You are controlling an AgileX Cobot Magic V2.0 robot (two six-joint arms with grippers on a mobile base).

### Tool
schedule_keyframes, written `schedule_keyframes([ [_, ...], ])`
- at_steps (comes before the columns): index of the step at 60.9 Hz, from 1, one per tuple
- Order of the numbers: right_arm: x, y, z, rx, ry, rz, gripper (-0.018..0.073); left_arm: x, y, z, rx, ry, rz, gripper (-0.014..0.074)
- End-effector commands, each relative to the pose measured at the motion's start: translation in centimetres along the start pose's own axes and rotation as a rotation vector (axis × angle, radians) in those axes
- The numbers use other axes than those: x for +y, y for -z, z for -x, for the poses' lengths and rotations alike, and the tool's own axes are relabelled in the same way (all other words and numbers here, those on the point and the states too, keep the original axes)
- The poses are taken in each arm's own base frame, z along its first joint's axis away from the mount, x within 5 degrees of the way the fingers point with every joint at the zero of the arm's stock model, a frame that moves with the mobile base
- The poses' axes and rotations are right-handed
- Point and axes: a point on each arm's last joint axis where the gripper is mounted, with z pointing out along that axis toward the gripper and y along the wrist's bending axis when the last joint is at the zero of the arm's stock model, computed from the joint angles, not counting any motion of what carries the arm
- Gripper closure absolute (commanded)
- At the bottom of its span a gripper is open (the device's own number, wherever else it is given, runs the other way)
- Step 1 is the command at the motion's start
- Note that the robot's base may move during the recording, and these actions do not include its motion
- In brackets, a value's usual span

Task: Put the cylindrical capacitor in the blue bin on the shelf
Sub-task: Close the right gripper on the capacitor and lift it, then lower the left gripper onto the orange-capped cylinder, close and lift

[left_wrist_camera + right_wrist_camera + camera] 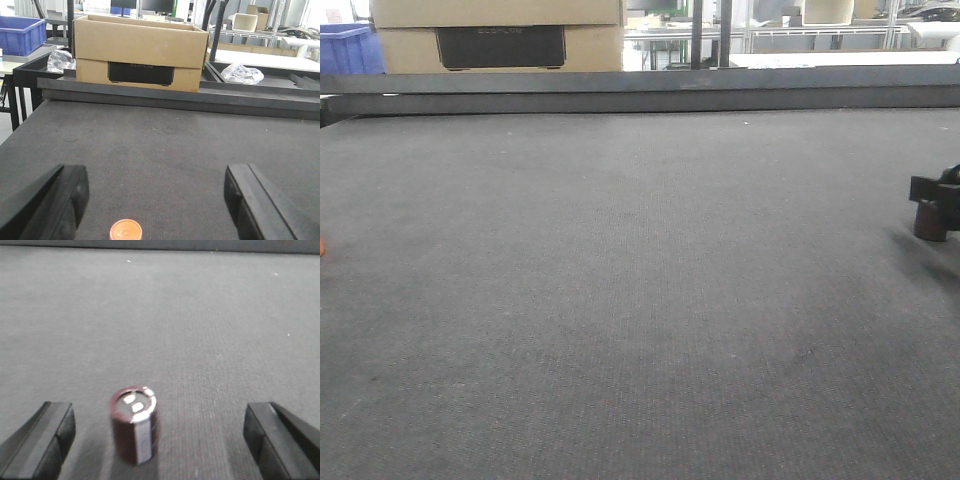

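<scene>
The cylindrical capacitor (135, 426), dark maroon with a silver rimmed top, stands upright on the grey mat. It is between the fingers of my right gripper (158, 440), nearer the left finger, touching neither. That gripper is open. In the front view the capacitor (930, 222) and right gripper (940, 196) show at the far right edge. My left gripper (156, 200) is open and empty, low over the mat. A blue bin (20, 35) stands beyond the table at the far left, also seen in the front view (348, 50). The steel shelf shows beyond the table at the upper right of the left wrist view.
A small orange round cap (126, 230) lies on the mat between the left fingers, near the left one. A cardboard box (140, 52) stands behind the table's raised back edge (640, 92). Crumpled plastic bags (242, 74) lie beside the box.
</scene>
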Motion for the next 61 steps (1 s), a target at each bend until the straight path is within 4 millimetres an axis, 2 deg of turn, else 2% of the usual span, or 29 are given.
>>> schedule_keyframes([
  [1,0.1,-1.1,-0.1,-0.021,0.001,-0.005,-0.0010,-0.1,-0.1,0.1,-0.007,0.008,-0.009,0.0141],
  [18,0.4,-3.5,-1.1,-0.003,0.013,0.017,-0.0010,-0.1,-0.1,0.1,-0.007,0.006,-0.009,0.0141],
  [32,0.7,-4.0,-1.3,0.013,0.026,0.046,0.0012,-0.1,-0.1,0.1,-0.007,0.006,-0.009,0.0141],
  [39,0.7,-4.0,-1.3,0.015,0.026,0.046,0.0158,-0.1,-0.1,0.1,-0.007,0.006,-0.009,0.0141],
  [50,0.7,-4.0,-1.4,0.021,0.026,0.046,0.0515,-0.1,-0.1,0.1,-0.007,0.006,-0.009,0.0141],
  [54,0.7,-3.9,-1.2,0.014,0.026,0.046,0.0605,-0.1,-0.1,0.1,-0.007,0.006,-0.009,0.0141],
  [61,0.7,-3.5,0.2,-0.034,0.025,0.045,0.0685,0.0,-0.1,-0.5,0.048,0.006,-0.005,0.0141],
])
